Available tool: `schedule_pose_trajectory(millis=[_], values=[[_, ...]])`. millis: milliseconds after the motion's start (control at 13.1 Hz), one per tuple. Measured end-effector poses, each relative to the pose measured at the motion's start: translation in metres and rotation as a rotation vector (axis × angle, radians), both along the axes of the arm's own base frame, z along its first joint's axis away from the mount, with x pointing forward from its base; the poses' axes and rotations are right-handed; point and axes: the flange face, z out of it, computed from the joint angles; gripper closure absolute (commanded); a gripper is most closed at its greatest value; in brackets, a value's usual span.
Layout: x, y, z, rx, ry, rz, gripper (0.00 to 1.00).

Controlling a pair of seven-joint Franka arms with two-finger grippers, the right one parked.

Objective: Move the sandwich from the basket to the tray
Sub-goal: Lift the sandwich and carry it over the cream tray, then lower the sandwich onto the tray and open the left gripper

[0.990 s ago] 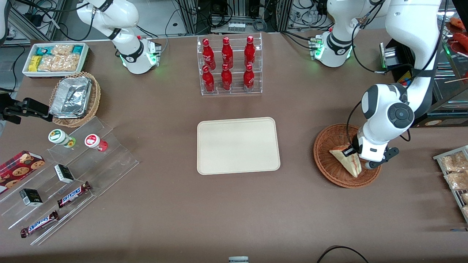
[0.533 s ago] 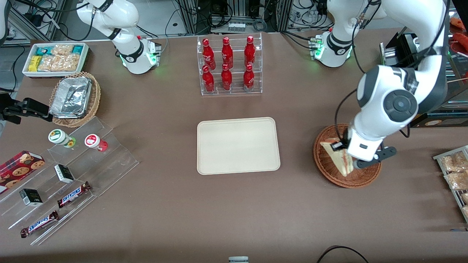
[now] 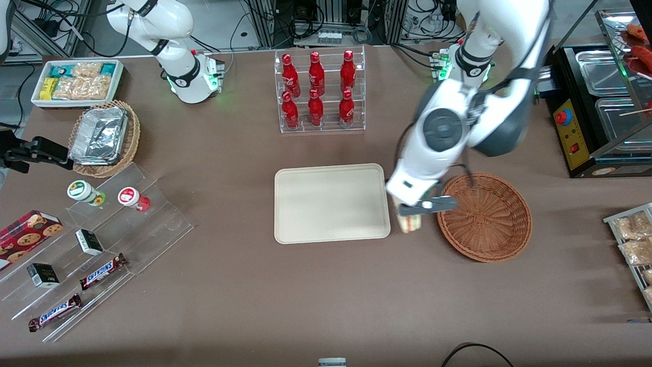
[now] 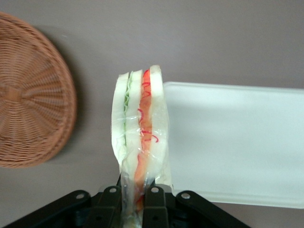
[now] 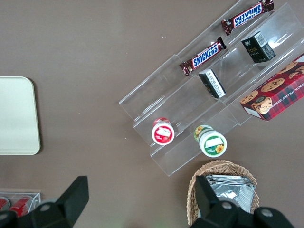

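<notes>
Since half a second earlier, the gripper (image 3: 409, 216) had carried the sandwich (image 3: 410, 223) out of the basket (image 3: 484, 216) and toward the tray (image 3: 331, 203). It hung above the bench (image 3: 305, 295) in the gap between the two, the tray's rim at its nine o'clock and the basket at its three o'clock. From the wrist camera, the fingers (image 4: 109, 202) pinched the wrapped sandwich (image 4: 140, 137) at its lower end, its orange-red and green layers showing along the cut edge. The basket (image 4: 28, 95) lay empty, and nothing was on the tray (image 4: 237, 142).
</notes>
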Motion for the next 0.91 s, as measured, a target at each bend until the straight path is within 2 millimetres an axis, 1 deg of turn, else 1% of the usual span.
schedule_pose_trajectory(millis=[305,457,610,762,914], values=[[-0.022,-0.086,-0.055,0.006,0.022,-0.089,1.0],[-0.035,-0.12,-0.085,-0.002,0.012,-0.111,1.0],[-0.05,-0.145,-0.111,-0.009,0.006,-0.143,1.0],[-0.065,-0.166,-0.132,-0.019,-0.007,-0.151,1.0],[-0.077,-0.179,-0.152,-0.019,-0.008,-0.155,1.0]])
